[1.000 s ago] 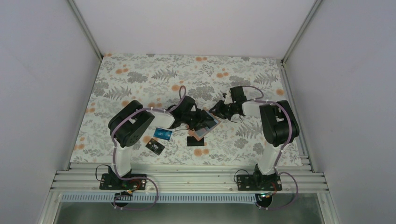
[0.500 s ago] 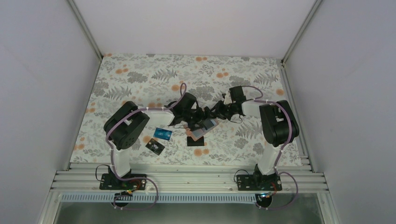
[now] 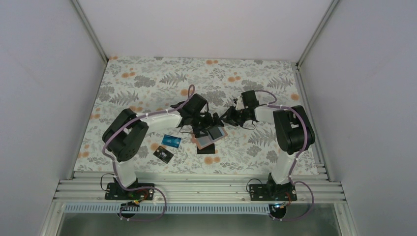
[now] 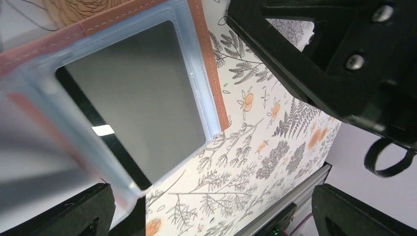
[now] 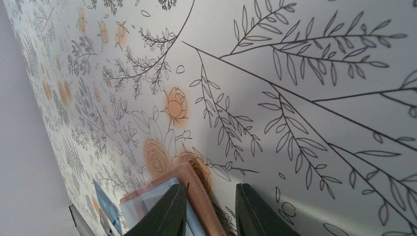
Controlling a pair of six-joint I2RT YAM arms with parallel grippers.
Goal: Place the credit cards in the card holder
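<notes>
Jaws spread, the left gripper [image 3: 207, 127] hovers over the card holder [image 4: 209, 73], whose edge the right gripper [image 5: 209, 196] is near but does not hold, with the blue card [image 3: 171, 141] still to be fetched.

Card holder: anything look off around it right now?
Nothing spilled or damaged. The card holder lies open, one edge close to the right pincer; a black card shows inside it. A loose black card lies against its near edge, possibly partly underneath.

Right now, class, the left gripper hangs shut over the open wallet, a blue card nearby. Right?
No. The left gripper hangs open, not shut, over the open wallet, as the left wrist view shows; a blue card lies nearby.
</notes>
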